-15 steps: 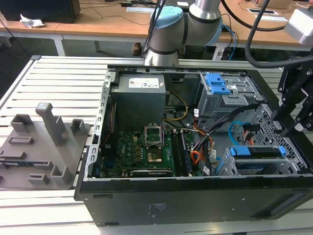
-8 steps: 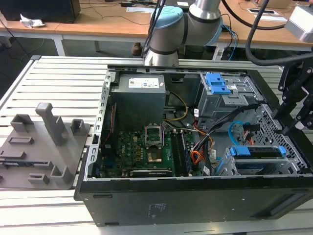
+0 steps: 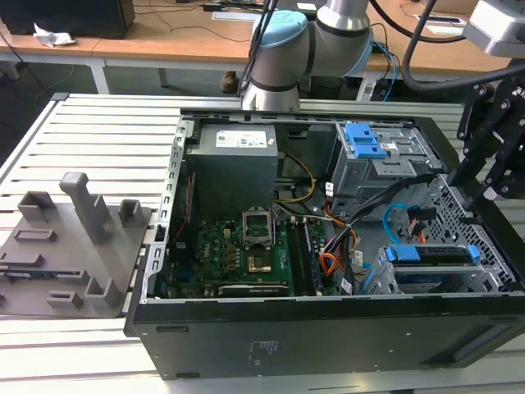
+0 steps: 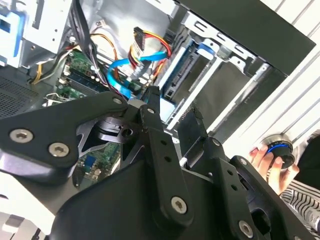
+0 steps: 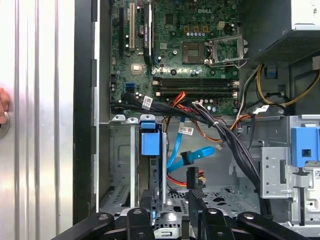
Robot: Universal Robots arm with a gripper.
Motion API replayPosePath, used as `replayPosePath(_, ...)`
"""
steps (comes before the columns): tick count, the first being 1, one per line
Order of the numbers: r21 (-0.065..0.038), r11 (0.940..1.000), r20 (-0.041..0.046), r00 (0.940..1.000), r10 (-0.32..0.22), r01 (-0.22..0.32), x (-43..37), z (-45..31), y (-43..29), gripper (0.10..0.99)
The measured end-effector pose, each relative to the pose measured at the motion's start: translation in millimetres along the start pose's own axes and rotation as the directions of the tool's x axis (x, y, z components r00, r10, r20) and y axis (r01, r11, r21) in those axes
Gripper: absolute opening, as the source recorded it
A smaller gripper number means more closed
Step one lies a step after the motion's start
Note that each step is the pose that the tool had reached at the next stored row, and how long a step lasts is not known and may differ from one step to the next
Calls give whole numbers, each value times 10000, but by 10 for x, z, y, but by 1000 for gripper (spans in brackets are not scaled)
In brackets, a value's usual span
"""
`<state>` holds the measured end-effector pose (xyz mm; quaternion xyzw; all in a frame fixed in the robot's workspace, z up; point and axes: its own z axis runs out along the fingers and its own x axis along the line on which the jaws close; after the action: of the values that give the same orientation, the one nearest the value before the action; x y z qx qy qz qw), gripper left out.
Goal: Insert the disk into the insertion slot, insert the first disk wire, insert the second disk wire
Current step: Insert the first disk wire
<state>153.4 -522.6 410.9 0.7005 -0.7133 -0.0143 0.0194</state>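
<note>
Nearest the lens in both wrist views: the black link-arm gripper (image 5: pixel 171 196), jaws moderately apart, nothing held that I can see. It hangs just above the silver hard drive in its bright blue plastic carrier (image 5: pixel 150 144). The drive sits down in the perforated light-grey sheet-metal bay (image 3: pixel 426 286), low at the exterior view's right.

The disk step looks done, so I judge the step in hand to be the first wire. The thin light-blue looping cable (image 5: pixel 175 152) and a dark plug on red-orange leads (image 5: pixel 191 176) lie just beside the drive's end. Whether either is mated, cannot tell. Seating a plug would call for a narrow pinch and a straight push.

Room is tight: bay walls either side, a black cable bundle (image 5: pixel 227 145) crossing near, and the rim of the black computer case (image 3: pixel 328 336) close by. A person's hand (image 4: pixel 264 159) rests outside the case.
</note>
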Motion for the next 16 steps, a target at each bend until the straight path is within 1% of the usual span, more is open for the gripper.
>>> replayPosePath(5,0,10000,-3,10000,0,0,-67,12,1,424)
replayPosePath(11,-1,10000,-4,10000,0,0,-105,157,-6,424)
replayPosePath(13,0,10000,-4,10000,0,0,-135,207,-8,424)
replayPosePath(16,0,10000,-3,10000,0,0,-175,263,-10,424)
